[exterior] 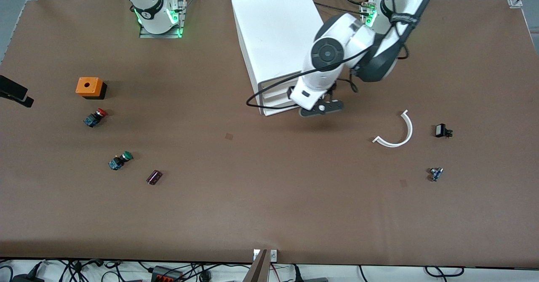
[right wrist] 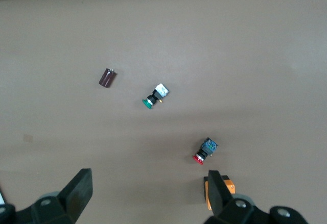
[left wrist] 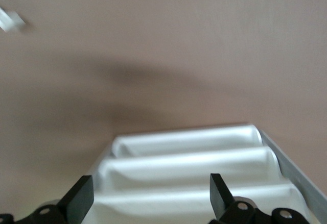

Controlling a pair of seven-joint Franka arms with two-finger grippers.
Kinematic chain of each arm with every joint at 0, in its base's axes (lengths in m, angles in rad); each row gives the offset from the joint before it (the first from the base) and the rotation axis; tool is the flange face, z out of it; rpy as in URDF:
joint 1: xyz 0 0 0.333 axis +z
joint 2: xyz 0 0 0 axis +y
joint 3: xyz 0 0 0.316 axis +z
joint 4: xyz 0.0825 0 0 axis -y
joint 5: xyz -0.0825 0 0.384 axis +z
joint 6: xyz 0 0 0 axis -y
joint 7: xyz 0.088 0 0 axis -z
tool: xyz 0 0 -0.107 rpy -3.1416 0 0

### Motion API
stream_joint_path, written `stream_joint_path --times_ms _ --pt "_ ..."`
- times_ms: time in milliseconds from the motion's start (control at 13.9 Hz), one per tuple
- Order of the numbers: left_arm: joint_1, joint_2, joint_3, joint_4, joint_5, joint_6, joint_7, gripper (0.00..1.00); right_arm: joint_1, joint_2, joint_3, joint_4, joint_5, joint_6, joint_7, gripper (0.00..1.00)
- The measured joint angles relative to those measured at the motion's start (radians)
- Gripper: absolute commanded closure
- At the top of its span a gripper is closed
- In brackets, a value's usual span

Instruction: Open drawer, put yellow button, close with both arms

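With fingers apart, the left gripper hovers at the drawer, a light, stiff, slick tray best hooked under its front lip, while the right gripper waits spread, and what looks like the yellow button lies toward the left arm's end of the table.

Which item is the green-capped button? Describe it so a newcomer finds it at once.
Start at the orange box toward the right arm's end of the table. Nearer the front camera lies the red-capped button, then the green-capped button, beside a dark maroon cylinder. Only its cap is green.
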Motion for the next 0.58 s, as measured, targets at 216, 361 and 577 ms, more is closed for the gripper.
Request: stream_joint_path --times_ms 216,361,577 --pt "0.109 -0.016 0.004 0.110 0.076 -0.118 0.233 0.00 0.000 -0.069 0.001 -0.128 -0.016 0.051 0.000 0.00" --pt "0.181 -0.018 0.006 0.170 0.078 -0.153 0.390 0.00 0.000 -0.123 0.004 -0.219 -0.039 0.088 0.000 0.00" --pt "0.302 -0.028 0.008 0.240 0.078 -0.218 0.597 0.00 0.001 -0.171 0.009 -0.276 -0.043 0.092 0.000 0.00"
